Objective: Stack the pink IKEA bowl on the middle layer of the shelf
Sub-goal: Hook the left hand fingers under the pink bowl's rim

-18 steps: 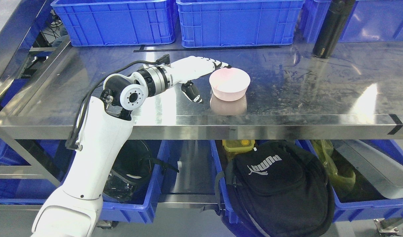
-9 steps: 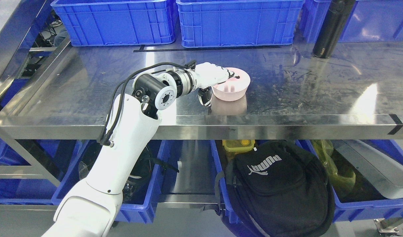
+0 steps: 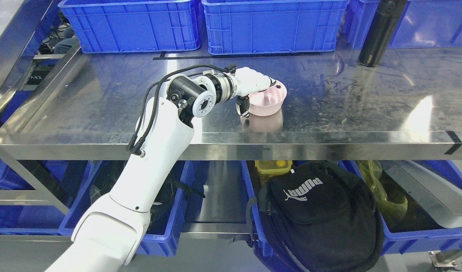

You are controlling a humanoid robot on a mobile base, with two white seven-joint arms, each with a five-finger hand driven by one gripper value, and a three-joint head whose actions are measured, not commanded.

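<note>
My left hand (image 3: pixel 255 84): white, with dark fingertips, reaching in from the lower left across the shelf; its fingers are curled over the near-left rim and into the bowl, while the thumb (image 3: pixel 243 105) presses the outer wall, so it grips the bowl.
Pink round plastic bowl (image 3: pixel 270 102): sitting on the steel surface close to the front edge, roughly mid-width, level, with its opening turned up; its reflection shows just below it.
Stainless-steel shelf layer (image 3: pixel 102 98): shiny and scuffed; a black tape mark sits at its back, another at the front right edge.
Two blue plastic crates (image 3: pixel 140 26): standing side by side along the back of the layer, well apart from the bowl.
Tall black cylindrical bottle (image 3: pixel 380 32): upright at the back right, far from my hand.
Black fabric backpack (image 3: pixel 321 215): on the level below, in front of the blue bins (image 3: pixel 423 230) down there.
Yellow lidded container (image 3: pixel 273 166): just behind the backpack's top, partly hidden.
</note>
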